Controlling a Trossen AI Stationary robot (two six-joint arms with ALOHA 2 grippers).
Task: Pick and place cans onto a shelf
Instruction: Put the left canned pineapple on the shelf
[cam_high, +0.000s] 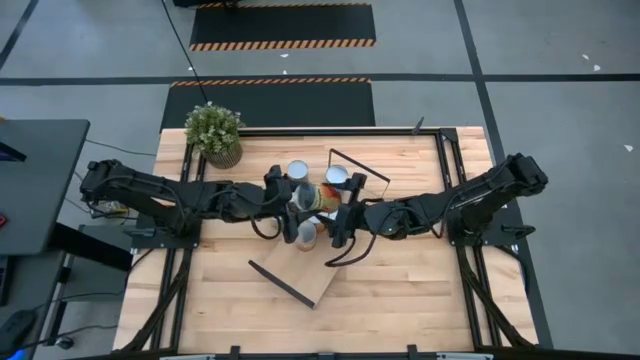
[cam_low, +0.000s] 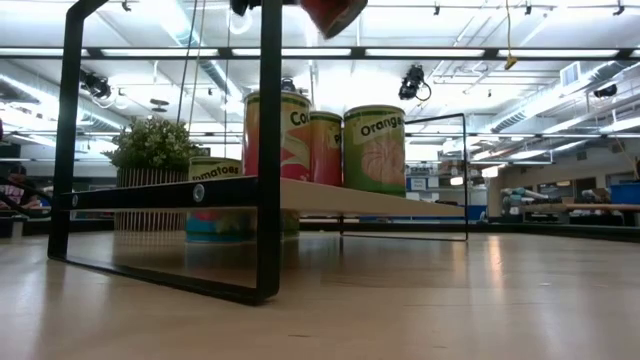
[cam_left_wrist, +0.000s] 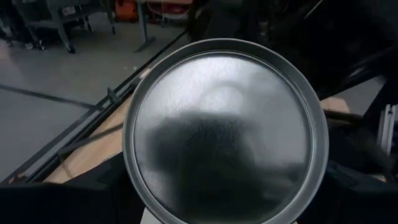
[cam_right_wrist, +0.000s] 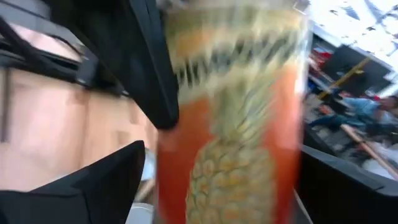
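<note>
The shelf's light-wood board (cam_high: 312, 282) lies diagonally mid-table on black wire frames (cam_low: 268, 150). Three cans (cam_low: 374, 150) stand on it, and a "tomatoes" can (cam_low: 215, 200) stands on the table behind it. Silver tops show in the high view (cam_high: 336, 176) (cam_high: 307, 233). My left gripper (cam_high: 292, 195) is over the board's far half, around a can whose silver top (cam_left_wrist: 224, 130) fills its wrist view. My right gripper (cam_high: 336, 213) is open around the same red-orange pineapple can (cam_right_wrist: 230, 124), held above the shelf (cam_low: 335, 12). My left gripper is around the can from the table's left, its dark fingers (cam_left_wrist: 74, 199) on either side of the can below the rim (cam_left_wrist: 134, 180). The wide top hides the place of contact. My right gripper has the pineapple can's side wall (cam_right_wrist: 171, 168) between its two open fingers (cam_right_wrist: 106, 180), coming from the table's right. The can is lifted clear above the shelf and shows its side in the high view (cam_high: 325, 197).
A potted green plant (cam_high: 213, 133) stands at the table's far left corner, also in the low view (cam_low: 150, 150). Both arms meet over the shelf at mid-table. Bare plank tabletop (cam_high: 420, 290) lies toward the near edge.
</note>
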